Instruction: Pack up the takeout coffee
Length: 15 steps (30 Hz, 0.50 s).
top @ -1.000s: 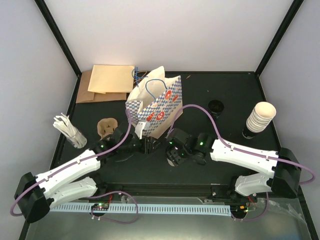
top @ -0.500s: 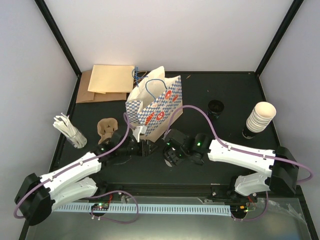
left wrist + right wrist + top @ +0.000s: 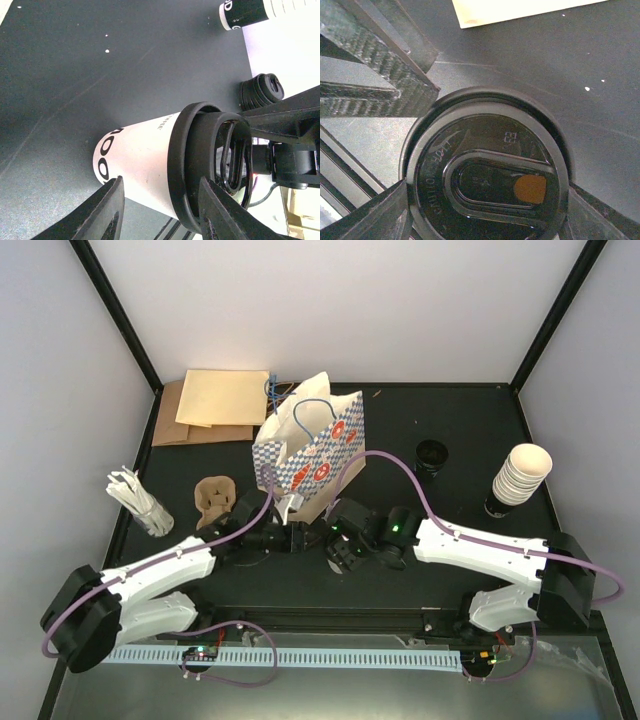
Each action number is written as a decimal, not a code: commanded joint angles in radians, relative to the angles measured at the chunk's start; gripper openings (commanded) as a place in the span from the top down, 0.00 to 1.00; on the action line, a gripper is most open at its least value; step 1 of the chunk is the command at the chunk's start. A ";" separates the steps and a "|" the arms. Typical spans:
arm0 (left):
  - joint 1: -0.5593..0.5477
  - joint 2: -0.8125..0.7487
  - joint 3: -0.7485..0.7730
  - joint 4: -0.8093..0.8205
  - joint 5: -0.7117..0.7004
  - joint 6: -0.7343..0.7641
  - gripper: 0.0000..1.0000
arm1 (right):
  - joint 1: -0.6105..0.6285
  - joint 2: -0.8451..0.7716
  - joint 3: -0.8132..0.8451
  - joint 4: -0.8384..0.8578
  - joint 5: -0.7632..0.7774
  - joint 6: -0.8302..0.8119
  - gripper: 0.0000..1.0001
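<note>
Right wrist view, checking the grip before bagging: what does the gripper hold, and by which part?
The round black plastic lid, pinched at opposite sides of its rim by the right gripper.

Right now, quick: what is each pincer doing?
Left pincer: both fingers on one side of the cup; not gripping it.
Right pincer: closed on the lid.
</note>
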 commanded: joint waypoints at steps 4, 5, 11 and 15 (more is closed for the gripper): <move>0.007 0.048 -0.006 0.059 0.040 -0.009 0.58 | 0.024 0.075 -0.051 -0.078 -0.126 0.009 0.27; 0.007 0.053 -0.008 0.061 0.040 -0.012 0.58 | 0.023 0.077 -0.049 -0.078 -0.127 0.007 0.27; 0.006 0.073 -0.015 0.051 0.014 -0.024 0.60 | 0.034 0.086 -0.044 -0.081 -0.134 -0.001 0.27; 0.007 0.091 -0.008 0.023 0.002 -0.022 0.60 | 0.057 0.104 -0.034 -0.084 -0.140 -0.011 0.27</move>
